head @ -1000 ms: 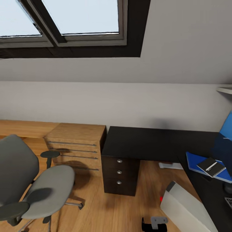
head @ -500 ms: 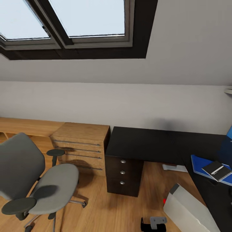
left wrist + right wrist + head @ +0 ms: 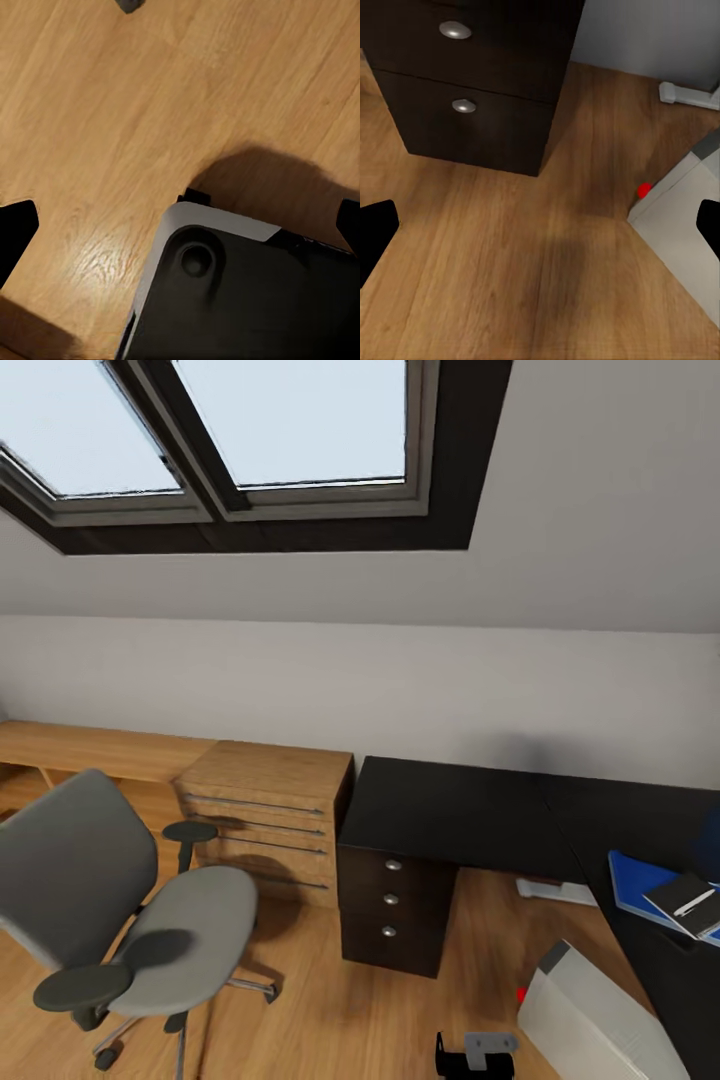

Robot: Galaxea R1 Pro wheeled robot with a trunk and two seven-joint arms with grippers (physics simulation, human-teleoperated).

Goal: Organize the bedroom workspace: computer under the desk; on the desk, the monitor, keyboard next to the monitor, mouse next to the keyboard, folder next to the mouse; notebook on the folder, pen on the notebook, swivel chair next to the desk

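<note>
Bedroom under a sloped wall w/ skylight, wood floor. Step in hand, as I read it: get the swivel chair next to the desk; folder, notebook, pen look done.

Going left to right in head view: chair stands far left, seat turned toward me, well apart from the black tabletop. Light wooden chest sits between chair and the desk's drawer unit, touching or just beside it, can't tell which. Computer is lower right on the floor, red light showing, near the tabletop's edge. Blue folder lies on the tabletop at far right w/ notebook on it, pen on top.

To do this well I'd approach the chair from its back/armrest side and push slow toward the open floor in front of the drawers, since casters may swing it off line.

Left claw is spread, tips at frame edges over floor and the robot's base. Right claw is spread too, nothing between the tips, aimed at floor betw. drawers and computer. Chair is well apart from both.
</note>
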